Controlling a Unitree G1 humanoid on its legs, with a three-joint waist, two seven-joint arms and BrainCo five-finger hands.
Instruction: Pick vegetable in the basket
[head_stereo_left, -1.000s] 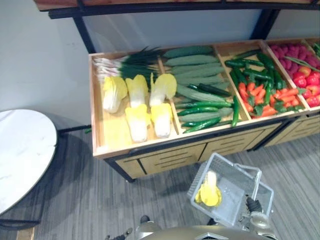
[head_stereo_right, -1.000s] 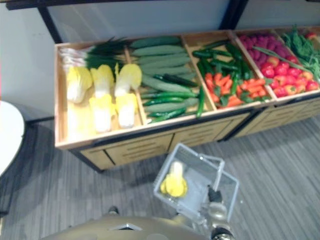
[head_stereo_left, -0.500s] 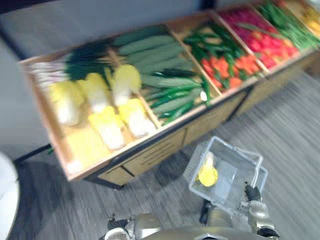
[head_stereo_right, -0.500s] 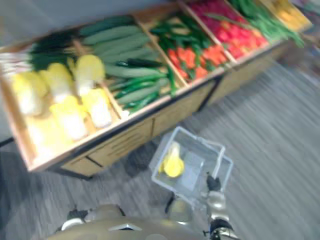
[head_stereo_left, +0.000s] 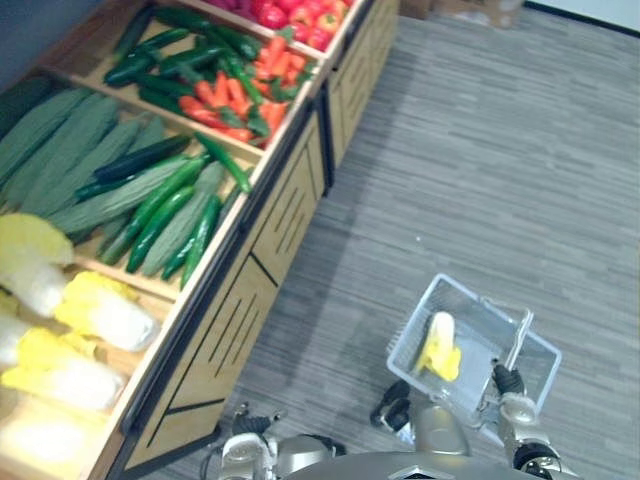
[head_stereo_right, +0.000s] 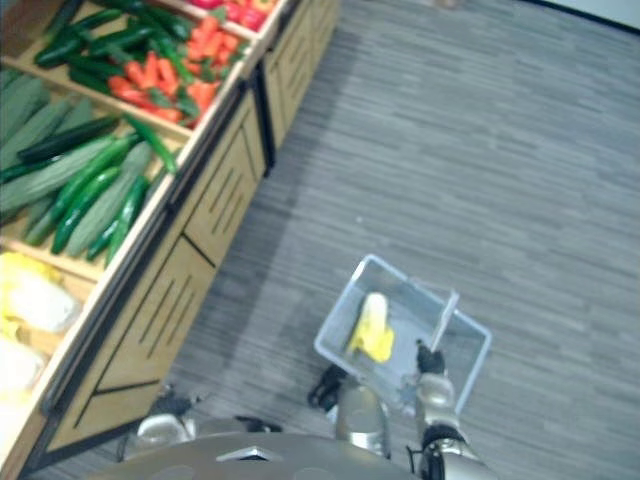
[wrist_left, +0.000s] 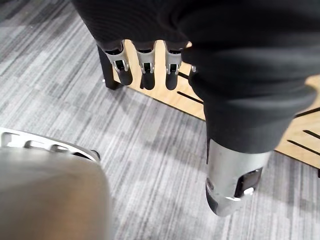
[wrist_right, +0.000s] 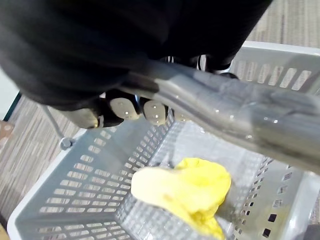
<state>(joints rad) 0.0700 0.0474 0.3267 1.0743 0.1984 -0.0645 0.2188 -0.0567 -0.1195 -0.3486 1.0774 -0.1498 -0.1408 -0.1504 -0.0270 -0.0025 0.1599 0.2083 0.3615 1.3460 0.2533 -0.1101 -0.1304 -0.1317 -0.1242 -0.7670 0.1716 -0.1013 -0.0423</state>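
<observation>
The right robot hand (wrist_right: 134, 108) is closed round the handle (wrist_right: 235, 117) of the grey basket (wrist_right: 70, 195). A yellow cabbage (wrist_right: 185, 192) is seen lying inside the basket, just below that hand. The left robot hand (wrist_left: 144, 62) is held open, fingers relaxed, near the wooden shelf (head_stereo_left: 270, 240).

The wooden vegetable stand (head_stereo_left: 270, 235) ran off the left and top edges of both eye views. The pale yellow cabbages (head_stereo_left: 95, 310) at its near end were cropped by the left edge, and the red produce (head_stereo_left: 295, 12) at the top was cut off by the top edge. In the right wrist view the blurred clear handle (wrist_right: 240, 117) of the grey plastic basket (wrist_right: 75, 192) crossed the right robot hand (wrist_right: 152, 111), hiding most of its curled fingers (wrist_right: 124, 108). The yellow vegetable (wrist_right: 185, 192) inside was a cabbage.
</observation>
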